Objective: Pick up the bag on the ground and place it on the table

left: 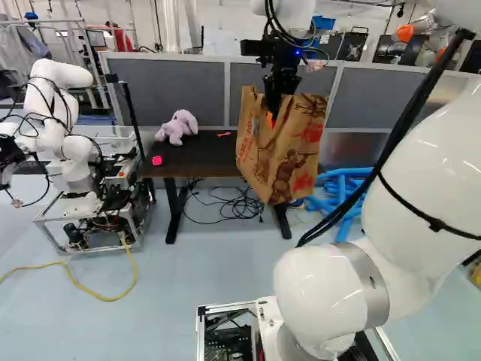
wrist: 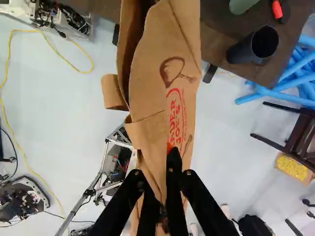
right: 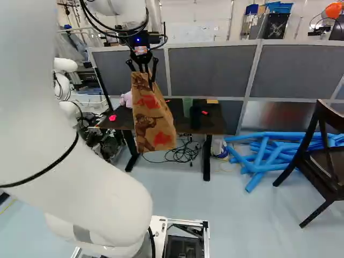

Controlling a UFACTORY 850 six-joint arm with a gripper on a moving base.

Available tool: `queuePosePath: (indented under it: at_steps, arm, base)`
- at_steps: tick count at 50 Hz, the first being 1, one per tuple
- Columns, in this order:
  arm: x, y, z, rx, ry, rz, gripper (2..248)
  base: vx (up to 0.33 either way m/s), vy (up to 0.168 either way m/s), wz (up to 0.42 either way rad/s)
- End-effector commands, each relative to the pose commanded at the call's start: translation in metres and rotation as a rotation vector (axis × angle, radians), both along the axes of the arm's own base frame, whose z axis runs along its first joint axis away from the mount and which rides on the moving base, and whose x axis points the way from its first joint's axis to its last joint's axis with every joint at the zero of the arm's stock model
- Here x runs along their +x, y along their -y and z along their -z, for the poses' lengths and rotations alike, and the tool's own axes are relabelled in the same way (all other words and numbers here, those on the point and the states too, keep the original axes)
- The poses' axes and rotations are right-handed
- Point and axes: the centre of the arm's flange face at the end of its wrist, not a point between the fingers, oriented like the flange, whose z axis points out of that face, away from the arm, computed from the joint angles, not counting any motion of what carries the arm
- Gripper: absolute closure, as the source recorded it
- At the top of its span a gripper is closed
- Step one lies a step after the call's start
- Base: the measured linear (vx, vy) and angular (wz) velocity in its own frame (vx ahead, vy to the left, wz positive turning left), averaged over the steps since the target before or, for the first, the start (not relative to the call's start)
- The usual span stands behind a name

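One brown paper bag hangs upright in the air, right of centre in the left base view and left of centre in the right base view, in front of the table. Red lettering and brown drawings cover its sides. The gripper has its fingers closed on the paper, pinching it near the top. The bag's contents are hidden.

On the dark tabletop, a black cup stands near the edge with its open mouth showing. Beside it are a green object and a small red item. A pink plush toy and a small bright pink object sit at the table's other end, left of centre in the left base view.

Black cables lie tangled beneath the table on pale floor. Blue tubes are piled at the right of the right base view, with a dark wooden chair beside them. Grey partitions run behind the table. Another robot stands at the upper left of the left base view, a yellow cable near its frame.
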Motion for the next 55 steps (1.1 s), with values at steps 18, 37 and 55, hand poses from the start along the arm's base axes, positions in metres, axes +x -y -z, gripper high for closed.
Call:
queuePosePath:
  at_steps: [18,37,55]
  arm:
    - [0.0,0.0,0.0,0.0,0.0,0.0,229]
    - [0.0,0.0,0.0,0.0,0.0,0.0,229]
    - [0.0,0.0,0.0,0.0,0.0,0.0,229]
  base:
    - [0.131,0.064,-0.062]
    - [0.139,0.082,-0.021]
    - [0.14,0.081,-0.021]
